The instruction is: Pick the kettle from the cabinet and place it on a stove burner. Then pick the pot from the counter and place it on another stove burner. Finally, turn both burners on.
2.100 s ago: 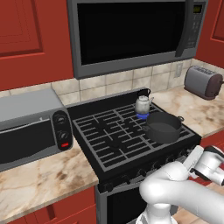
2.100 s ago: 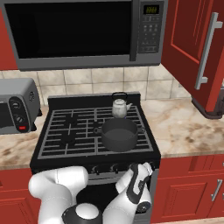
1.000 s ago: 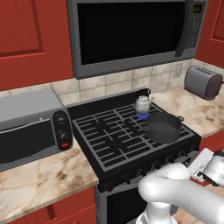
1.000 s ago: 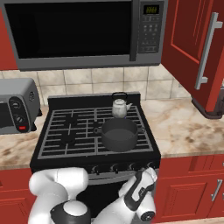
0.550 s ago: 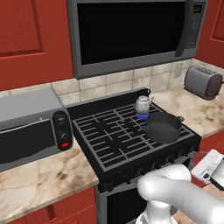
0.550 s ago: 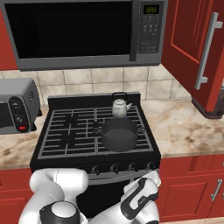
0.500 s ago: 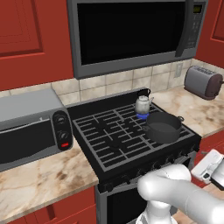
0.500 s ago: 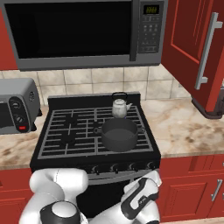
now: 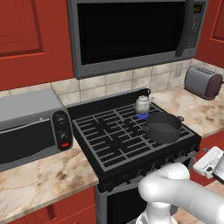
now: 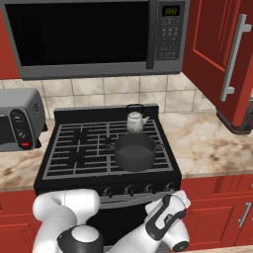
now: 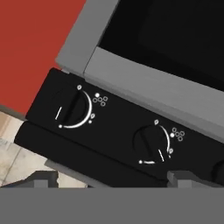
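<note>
The small silvery kettle (image 9: 142, 104) (image 10: 135, 121) stands on the back right burner, and a blue flame (image 9: 141, 116) shows under it. Just in front of it, the wide dark pot (image 9: 163, 127) (image 10: 135, 151) rests on the front right burner of the black stove (image 9: 109, 140); I see no flame there. My gripper (image 11: 111, 180) is open and holds nothing. It hangs low in front of the stove's knob panel, facing two round knobs (image 11: 70, 112) (image 11: 152, 142). The red cabinet (image 10: 220, 54) has its door swung open at the right.
A grey toaster oven (image 9: 30, 127) (image 10: 17, 118) sits on the counter (image 10: 207, 143) left of the stove. A chrome toaster (image 9: 202, 81) stands at the far right, and a microwave (image 10: 94, 34) hangs above the burners. Red base cabinets flank the oven door.
My hand has sunk slightly and edged to the right in front of the stove's front panel. The kettle, the pot and the blue flame stay as they were.
</note>
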